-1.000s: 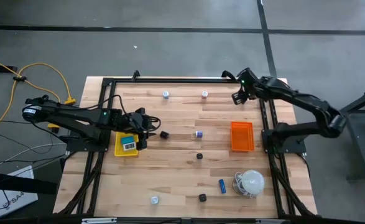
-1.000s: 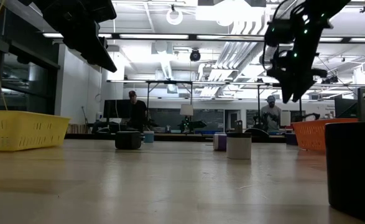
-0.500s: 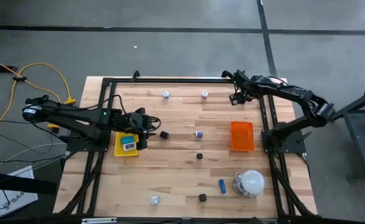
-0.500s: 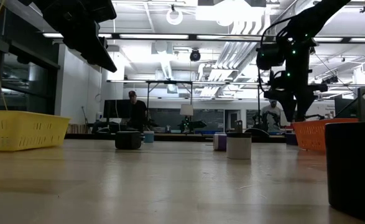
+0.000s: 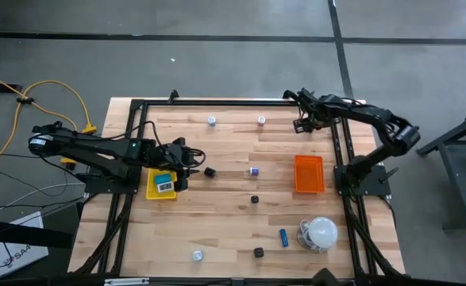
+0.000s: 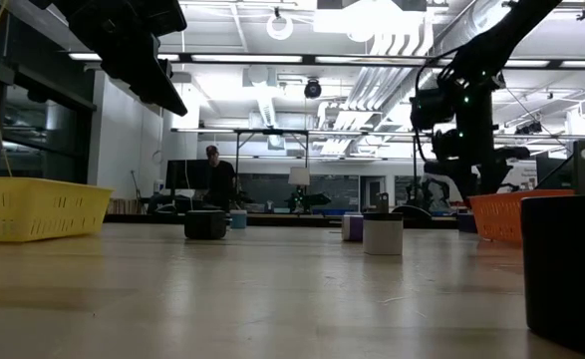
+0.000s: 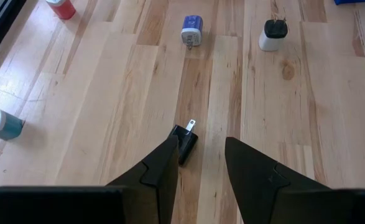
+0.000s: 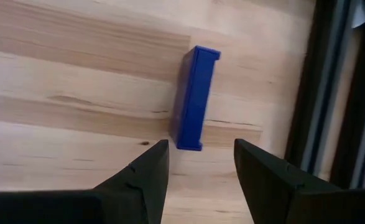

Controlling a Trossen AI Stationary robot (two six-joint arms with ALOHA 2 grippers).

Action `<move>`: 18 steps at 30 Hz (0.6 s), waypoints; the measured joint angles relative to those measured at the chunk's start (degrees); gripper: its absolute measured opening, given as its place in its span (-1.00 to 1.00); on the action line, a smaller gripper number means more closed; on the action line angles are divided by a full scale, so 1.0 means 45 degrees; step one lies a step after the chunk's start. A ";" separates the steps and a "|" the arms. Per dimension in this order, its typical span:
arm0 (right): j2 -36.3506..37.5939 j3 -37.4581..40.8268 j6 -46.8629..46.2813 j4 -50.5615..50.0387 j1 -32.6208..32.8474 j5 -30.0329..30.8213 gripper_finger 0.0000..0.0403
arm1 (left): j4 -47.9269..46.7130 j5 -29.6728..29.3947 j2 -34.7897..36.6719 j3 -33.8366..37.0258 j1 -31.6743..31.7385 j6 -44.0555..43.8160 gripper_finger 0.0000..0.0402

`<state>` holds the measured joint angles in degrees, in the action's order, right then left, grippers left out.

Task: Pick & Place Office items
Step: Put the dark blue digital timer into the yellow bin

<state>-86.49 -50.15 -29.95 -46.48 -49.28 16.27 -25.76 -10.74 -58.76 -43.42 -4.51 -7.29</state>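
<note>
Above a blue block (image 8: 195,98), the right claw (image 8: 201,163) stands spread; no writing is legible.

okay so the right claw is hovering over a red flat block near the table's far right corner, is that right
Not quite: the block is blue, not red, as the right wrist view shows. The right claw does hover open over it near the table's far right corner.

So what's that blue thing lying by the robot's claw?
It is a small blue block, long and flat-sided, with a little lip at one end. It looks like smooth plastic. It lies flat on the wooden table, near the black frame rail. The right gripper hovers over it, jaws open, not touching it.
</note>
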 joint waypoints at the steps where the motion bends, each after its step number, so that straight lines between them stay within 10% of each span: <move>1: -0.0121 0.0000 0.0023 0.0061 -0.0070 -0.0110 -0.16 | 0.0000 0.0000 0.0000 0.0000 0.0000 0.0000 -0.37; 18: -0.1342 0.0000 0.0023 0.0913 -0.0316 -0.0619 -0.16 | 0.0004 0.0000 0.0000 0.0000 0.0000 0.0000 -0.37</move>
<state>-92.53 -50.15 -29.85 -42.37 -50.70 13.49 -25.74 -10.74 -58.76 -43.42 -4.51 -7.29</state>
